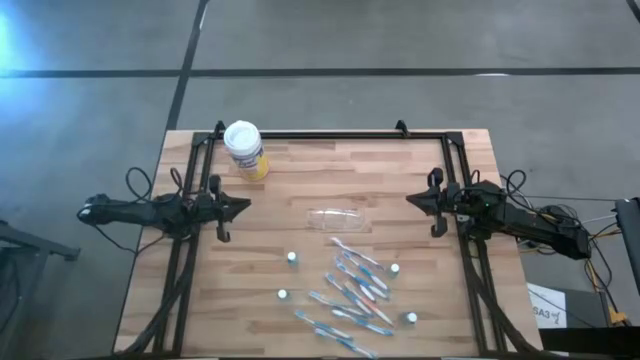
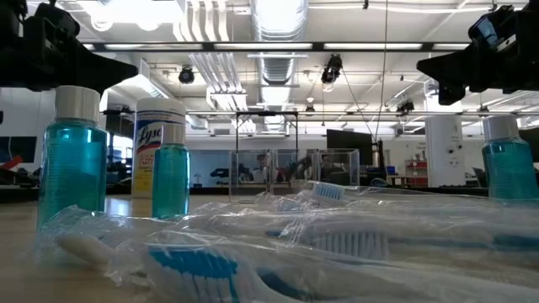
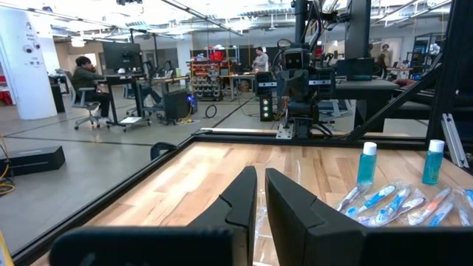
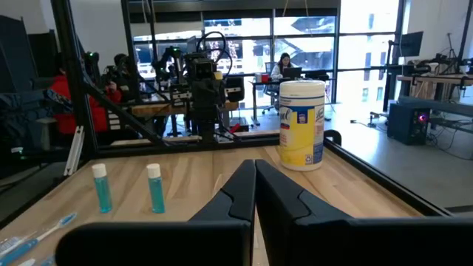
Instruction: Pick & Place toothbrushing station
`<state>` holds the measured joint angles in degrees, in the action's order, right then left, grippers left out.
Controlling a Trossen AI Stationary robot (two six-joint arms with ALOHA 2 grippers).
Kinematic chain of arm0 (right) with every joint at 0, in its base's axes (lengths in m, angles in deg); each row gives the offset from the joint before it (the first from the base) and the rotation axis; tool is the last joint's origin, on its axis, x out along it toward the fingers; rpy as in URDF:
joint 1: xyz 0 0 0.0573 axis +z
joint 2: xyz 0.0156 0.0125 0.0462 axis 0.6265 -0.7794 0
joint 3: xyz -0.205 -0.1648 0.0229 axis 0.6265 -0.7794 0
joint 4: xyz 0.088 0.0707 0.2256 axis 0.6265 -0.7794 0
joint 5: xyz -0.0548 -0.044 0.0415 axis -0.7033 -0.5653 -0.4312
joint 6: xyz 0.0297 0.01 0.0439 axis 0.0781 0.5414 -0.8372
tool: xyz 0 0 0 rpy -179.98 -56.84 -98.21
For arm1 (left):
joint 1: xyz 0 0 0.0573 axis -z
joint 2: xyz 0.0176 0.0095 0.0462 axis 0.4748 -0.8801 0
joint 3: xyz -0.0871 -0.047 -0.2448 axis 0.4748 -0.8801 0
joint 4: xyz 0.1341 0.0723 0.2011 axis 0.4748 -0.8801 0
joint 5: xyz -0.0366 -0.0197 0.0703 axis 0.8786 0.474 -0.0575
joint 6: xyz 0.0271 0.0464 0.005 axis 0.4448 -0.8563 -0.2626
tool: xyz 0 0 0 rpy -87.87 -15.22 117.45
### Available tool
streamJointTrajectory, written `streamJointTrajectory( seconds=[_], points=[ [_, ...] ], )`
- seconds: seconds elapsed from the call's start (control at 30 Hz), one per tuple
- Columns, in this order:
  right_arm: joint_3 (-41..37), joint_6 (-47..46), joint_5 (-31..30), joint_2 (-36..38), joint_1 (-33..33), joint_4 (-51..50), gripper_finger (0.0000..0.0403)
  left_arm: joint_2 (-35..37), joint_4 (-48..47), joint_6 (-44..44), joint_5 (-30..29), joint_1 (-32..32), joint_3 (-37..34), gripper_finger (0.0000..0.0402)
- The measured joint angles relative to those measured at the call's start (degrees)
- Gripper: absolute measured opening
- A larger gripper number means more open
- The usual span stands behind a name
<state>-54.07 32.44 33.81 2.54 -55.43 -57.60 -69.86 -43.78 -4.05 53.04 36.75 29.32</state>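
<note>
The wrapped toothbrushes point(image 1: 355, 295) lie scattered near the counter's point(image 1: 300, 170) front edge among small tubes point(image 1: 292, 258), light and slippery in crinkly film, best pinched mid-handle; the left gripper point(image 1: 240, 206) hovers nearly shut and the right gripper point(image 1: 413, 201) shut, both empty.

Pale, smooth butcher-block wooden tabletop point(image 1: 400, 180), matt. Thin blue-and-white plastic toothbrushes point(image 1: 352, 290) in glossy, crinkled clear wrap. Small clear glossy plastic box point(image 1: 338, 219). Yellow canister with white plastic lid point(image 1: 245, 150), paper-labelled. Matt black frame rails point(image 1: 330, 135).
</note>
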Motion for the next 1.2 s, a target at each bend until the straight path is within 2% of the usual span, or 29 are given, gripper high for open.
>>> streamJointTrajectory(
  seconds=[0.53,0.83,1.0,1.13,1.2],
  points=[
    [0.0,0.0,0.0,0.0,0.0,0.3,0.0008,0.0,1.5,0.0,0.0,0.0,0.0,0.0037],
    [0.0,0.0,0.0,0.0,0.0,1.3,0.0008,-0.8,5.0,3.0,0.6,0.0,1.0,0.0037],
    [0.0,0.0,0.0,0.0,0.0,1.3,0.0008,-6.5,5.3,5.4,1.5,0.0,6.8,0.0032],
    [0.0,0.3,0.0,0.0,0.0,1.3,0.0008,-16.1,4.9,6.9,1.7,0.1,15.4,0.0007],
    [0.0,0.3,0.0,0.0,0.0,1.3,0.0008,-21.9,1.5,6.2,0.9,0.1,21.3,0.0005]
  ],
)
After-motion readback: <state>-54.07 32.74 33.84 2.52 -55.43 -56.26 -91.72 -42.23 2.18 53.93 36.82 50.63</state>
